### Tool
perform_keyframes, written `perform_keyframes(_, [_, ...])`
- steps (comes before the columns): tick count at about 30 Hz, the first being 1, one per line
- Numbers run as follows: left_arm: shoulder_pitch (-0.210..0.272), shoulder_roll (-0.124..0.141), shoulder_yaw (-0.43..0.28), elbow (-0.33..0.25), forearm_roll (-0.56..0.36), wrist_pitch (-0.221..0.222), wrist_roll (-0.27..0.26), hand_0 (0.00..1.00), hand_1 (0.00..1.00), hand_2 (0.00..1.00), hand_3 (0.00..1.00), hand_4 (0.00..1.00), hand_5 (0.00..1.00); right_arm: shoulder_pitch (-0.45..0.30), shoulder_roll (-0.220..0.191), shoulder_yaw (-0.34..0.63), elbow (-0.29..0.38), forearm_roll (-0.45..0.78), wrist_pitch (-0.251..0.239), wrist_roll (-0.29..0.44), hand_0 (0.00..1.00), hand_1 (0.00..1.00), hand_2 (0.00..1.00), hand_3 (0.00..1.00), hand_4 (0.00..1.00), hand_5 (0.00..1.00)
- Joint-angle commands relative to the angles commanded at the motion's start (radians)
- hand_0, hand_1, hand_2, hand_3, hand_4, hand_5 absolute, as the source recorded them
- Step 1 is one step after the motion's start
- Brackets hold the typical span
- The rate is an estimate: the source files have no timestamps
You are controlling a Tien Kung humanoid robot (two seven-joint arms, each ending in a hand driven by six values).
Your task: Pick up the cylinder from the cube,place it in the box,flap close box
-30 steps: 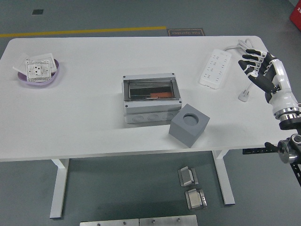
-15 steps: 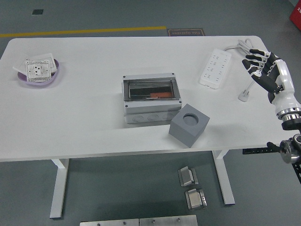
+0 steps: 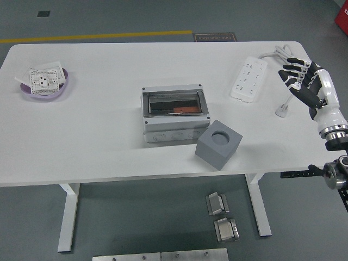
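Note:
A grey cube (image 3: 218,143) stands near the table's front edge, with a round grey cylinder top (image 3: 221,137) showing in its upper face. Just left of and behind it sits the grey box (image 3: 175,113), its transparent flap down over a dark inside with something orange showing through. My right hand (image 3: 298,76) hovers over the table's right edge, far right of the cube, fingers spread and holding nothing. The left arm is out of view.
A white power strip (image 3: 249,79) lies at the back right, its cable and plug (image 3: 282,111) close to my right hand. A purple bowl (image 3: 45,84) holding a white socket plate sits at the far left. Metal blocks lie on the floor below.
My right hand has drifted right and slightly back, towards the table's edge, over the last second. Its fingers stay spread. Nothing on the table has moved.

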Motion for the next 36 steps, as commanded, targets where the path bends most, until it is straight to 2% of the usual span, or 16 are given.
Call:
perform_keyframes(26, [-0.005,-0.004,-0.016,-0.013,0.016,0.009,-0.014,0.736,0.734,0.692,0.805,0.812,0.391,0.018,0.015,-0.031,-0.012,0.013,0.003,-0.010,0.632,0.620,0.654,0.675,0.881,0.386])
perform_keyframes(27, [-0.005,-0.004,-0.017,-0.013,0.016,0.009,-0.014,0.734,0.733,0.644,0.803,0.810,0.389,0.018,0.015,-0.031,-0.012,0.013,0.003,-0.010,0.630,0.618,0.654,0.674,0.882,0.391])
perform_keyframes(36, [-0.007,-0.002,-0.015,-0.014,0.018,0.012,-0.016,0.733,0.733,0.634,0.801,0.807,0.386,0.017,0.015,-0.029,-0.013,0.006,0.001,-0.011,0.628,0.618,0.655,0.675,0.883,0.393])
